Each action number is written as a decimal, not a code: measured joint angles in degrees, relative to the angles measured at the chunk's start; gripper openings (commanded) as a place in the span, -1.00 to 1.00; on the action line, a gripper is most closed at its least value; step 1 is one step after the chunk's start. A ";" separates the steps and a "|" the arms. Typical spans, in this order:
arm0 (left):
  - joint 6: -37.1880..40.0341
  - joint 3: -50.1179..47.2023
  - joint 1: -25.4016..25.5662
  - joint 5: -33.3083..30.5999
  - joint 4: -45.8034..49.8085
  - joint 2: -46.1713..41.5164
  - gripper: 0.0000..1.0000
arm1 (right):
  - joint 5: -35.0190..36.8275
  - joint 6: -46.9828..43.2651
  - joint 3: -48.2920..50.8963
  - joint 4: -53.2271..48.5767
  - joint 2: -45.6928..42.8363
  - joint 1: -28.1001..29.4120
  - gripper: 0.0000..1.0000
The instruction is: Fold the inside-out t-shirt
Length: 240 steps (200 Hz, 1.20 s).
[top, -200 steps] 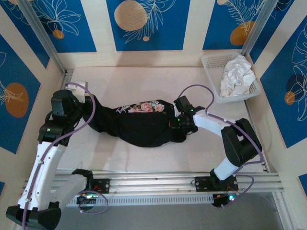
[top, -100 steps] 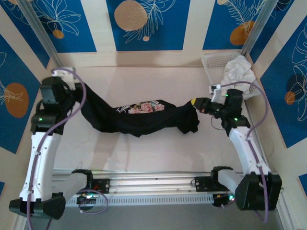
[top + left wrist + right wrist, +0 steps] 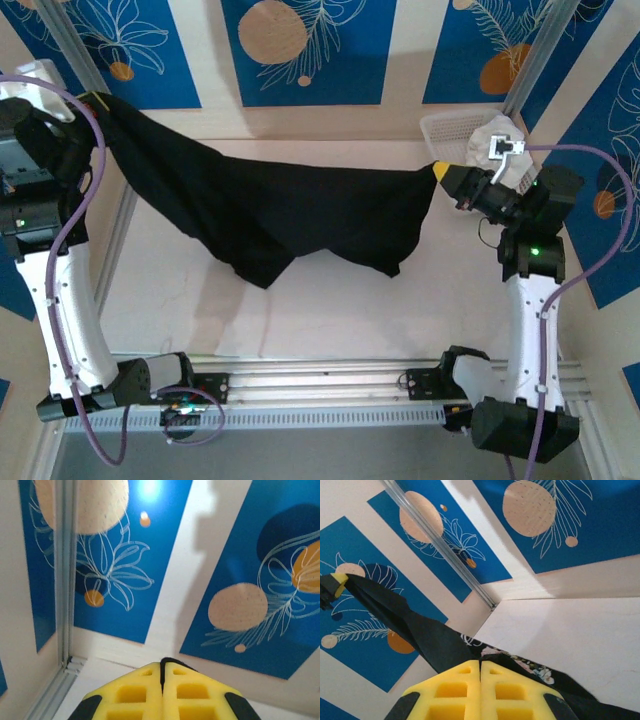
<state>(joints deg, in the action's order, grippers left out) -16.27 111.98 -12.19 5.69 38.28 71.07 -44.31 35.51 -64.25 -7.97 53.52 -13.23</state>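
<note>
Pale table enclosed by cream walls with blue panels bearing orange discs and leaf outlines, inside-out t-shirt stretched in the air above it, ends clamped in left gripper and right gripper, basket of white cloth at far right corner.

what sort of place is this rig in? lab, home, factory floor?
Likely a lab robot cell, not a home: a table boxed in by printed blue wall panels, left arm and right arm on an aluminium rail, a black t-shirt stretched between left gripper and right gripper.
</note>
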 measured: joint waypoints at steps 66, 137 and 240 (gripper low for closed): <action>-3.67 -18.01 -2.89 3.85 -4.02 -10.16 -1.00 | 11.54 -4.15 18.45 -11.10 -6.62 19.58 -1.00; -4.46 -48.09 -2.93 8.35 -4.39 -21.70 -1.00 | 26.99 7.19 42.93 -13.70 -3.98 44.00 -0.79; -4.46 -54.95 -2.93 12.44 -8.02 -24.33 -1.00 | 38.58 7.15 39.47 -15.19 3.67 48.78 -0.25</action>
<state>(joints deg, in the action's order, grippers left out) -20.73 57.04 -15.11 18.13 30.26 46.74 -5.74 42.65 -24.77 -23.16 57.19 35.55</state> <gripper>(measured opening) 0.046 0.370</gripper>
